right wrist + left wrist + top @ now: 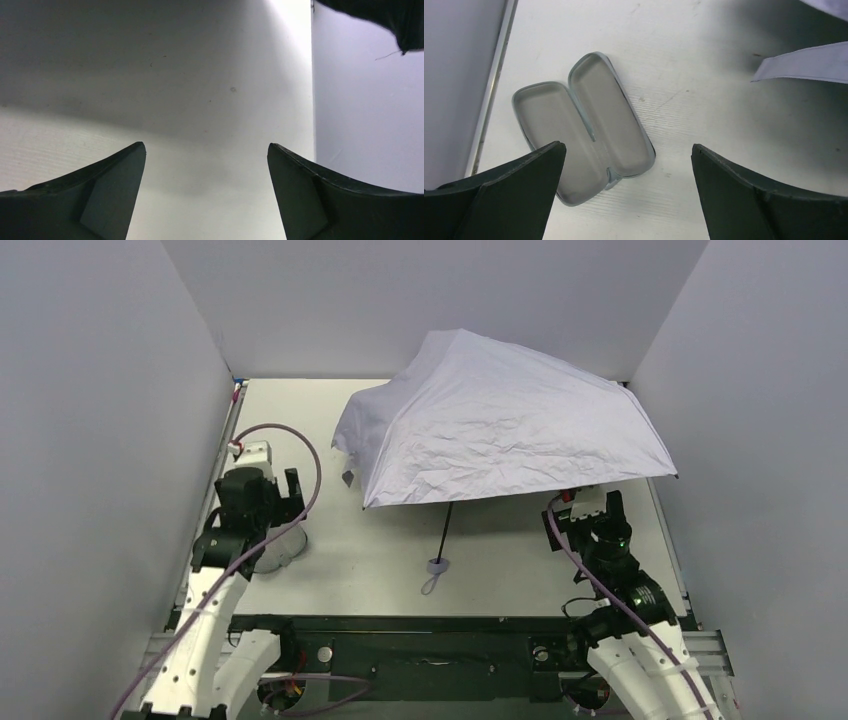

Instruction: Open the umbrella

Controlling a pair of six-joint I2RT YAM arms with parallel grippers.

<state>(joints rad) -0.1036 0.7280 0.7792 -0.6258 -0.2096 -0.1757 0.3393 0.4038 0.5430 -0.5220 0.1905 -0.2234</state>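
Beneath the left gripper (627, 146) lies an open case (596, 112).

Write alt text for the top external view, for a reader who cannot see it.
An open pale umbrella lies tilted on the white table, its black shaft and round handle pointing toward the near edge. The left end effector and right end effector hold nothing.

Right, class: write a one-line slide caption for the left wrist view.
Open left gripper hovers over an open, empty pale grey hard glasses case lying on the white table.
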